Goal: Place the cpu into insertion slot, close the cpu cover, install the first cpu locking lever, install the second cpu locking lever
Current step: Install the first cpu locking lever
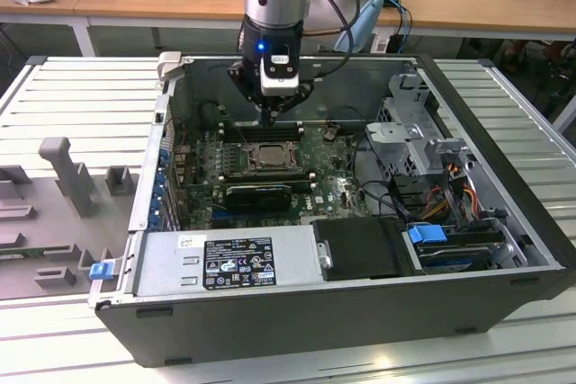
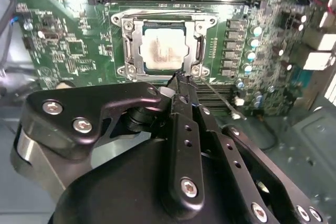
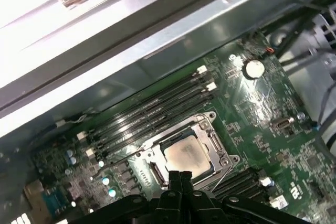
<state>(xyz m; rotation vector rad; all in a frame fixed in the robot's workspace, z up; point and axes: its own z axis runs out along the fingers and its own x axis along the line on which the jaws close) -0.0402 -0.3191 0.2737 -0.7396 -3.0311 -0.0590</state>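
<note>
So the open computer case is lying flat on the slatted tabletop, and the arm reaches straight down into it with a little blue light glowing on its wrist. The end effector hangs right over the green board, at the edge of the insertion slot that faces the long black memory slots. In both wrist views the end effector has its fingers pinched together with nothing visible between them, so it's closed and empty as far as I can see. The cpu is sitting in the insertion slot, pale face up with a smudgy mark on it, squared up and flat. The cpu cover is down over it, and its window frames the chip on all sides. In the second wrist view the fingertips sit right by one corner of the cover, next to a small screw, and honestly I can't tell if they're touching the metal or just hovering above it. A thin wire lever runs off at a slant from that same corner; I can't tell whether it's latched. Elsewhere in the case there's a silver power supply along the near wall and a round coin battery on the board. Off on the exterior view's left, a grey fixture sits on the tabletop, right beside the case.
</note>
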